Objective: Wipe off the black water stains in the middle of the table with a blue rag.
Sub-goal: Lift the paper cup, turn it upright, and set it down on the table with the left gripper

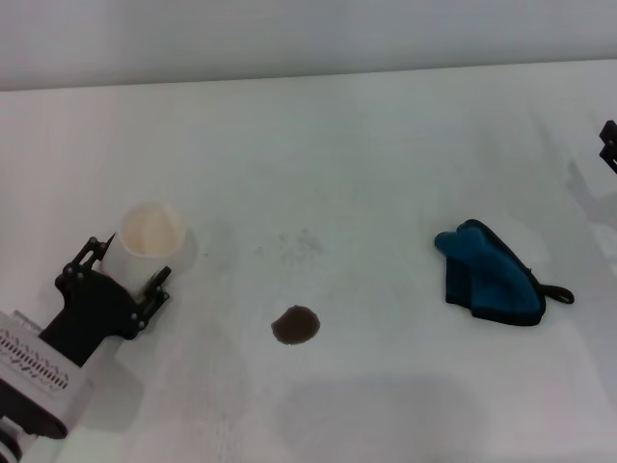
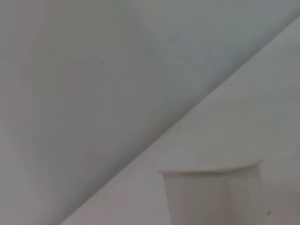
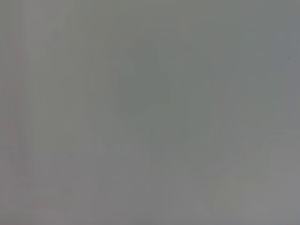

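Observation:
The black water stain [image 1: 296, 325] is a small round dark blot on the white table [image 1: 366, 164], near the middle front. The blue rag [image 1: 492, 278] lies bundled to the stain's right, with a black loop at its right corner. My left gripper [image 1: 130, 265] is open at the left, its fingers [image 1: 96, 247] spread just in front of a white paper cup [image 1: 151, 230], well left of the stain. Only a dark bit of my right gripper [image 1: 609, 145] shows at the right edge, above and right of the rag.
The paper cup also shows close up in the left wrist view [image 2: 211, 197]. Faint grey speckles [image 1: 299, 243] lie behind the stain. The right wrist view shows only plain grey surface.

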